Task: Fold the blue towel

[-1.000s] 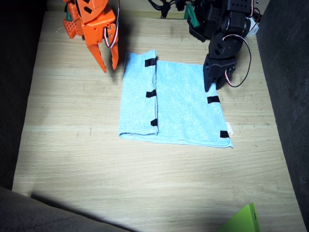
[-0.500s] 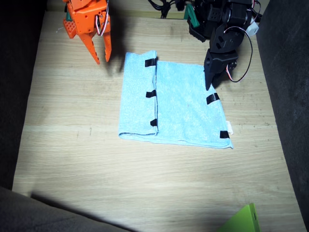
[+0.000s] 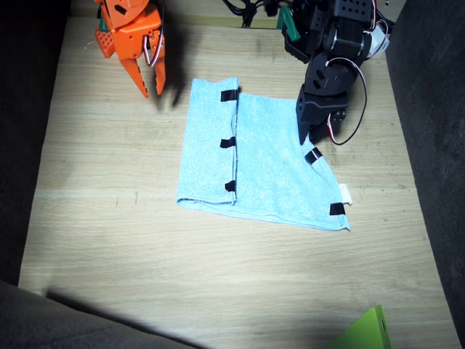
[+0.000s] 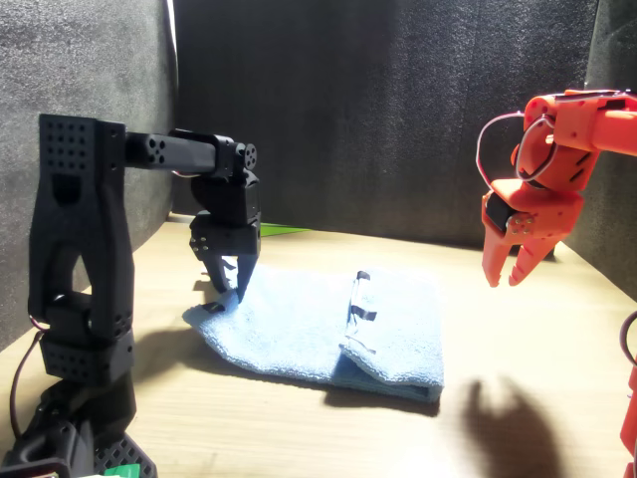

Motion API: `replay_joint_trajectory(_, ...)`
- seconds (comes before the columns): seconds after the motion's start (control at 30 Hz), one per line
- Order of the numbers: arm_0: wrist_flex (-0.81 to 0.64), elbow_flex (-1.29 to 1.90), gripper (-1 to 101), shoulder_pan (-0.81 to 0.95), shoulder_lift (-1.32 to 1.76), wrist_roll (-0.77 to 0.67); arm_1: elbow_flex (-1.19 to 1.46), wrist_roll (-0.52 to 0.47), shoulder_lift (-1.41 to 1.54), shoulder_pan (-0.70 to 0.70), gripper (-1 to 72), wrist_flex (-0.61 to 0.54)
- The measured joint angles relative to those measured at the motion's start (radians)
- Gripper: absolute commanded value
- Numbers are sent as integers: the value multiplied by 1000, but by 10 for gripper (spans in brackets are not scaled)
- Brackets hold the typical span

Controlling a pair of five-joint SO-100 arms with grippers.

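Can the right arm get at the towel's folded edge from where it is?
Probably yes. The right gripper hangs open in the air just beside the blue towel, and only bare table lies between them. The left gripper works the opposite edge.

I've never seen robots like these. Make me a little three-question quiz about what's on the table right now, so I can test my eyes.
1. True or false: the orange right arm's claw is gripping the blue towel.
2. Which arm's claw is down at the towel's edge? A) the black left arm B) the orange right arm C) neither
3. Fill in: one side of the towel is already folded over, and the flap's edge carries three black ___ tabs.

Key
1. False: it hangs in the air, clear of the towel, as the front view shows.
2. A: the left arm's claw reaches the towel's edge with the cloth lifted there.
3. tape
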Motion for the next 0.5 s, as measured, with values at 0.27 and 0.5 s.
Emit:
replay_joint_trajectory(0.27,104,-189,-4,-107,-67,20,51,17,2,-2,136,-37)
replay_joint_trajectory(0.5,229,-365,-4,-187,-89,20,54,35,3,23,136,-28)
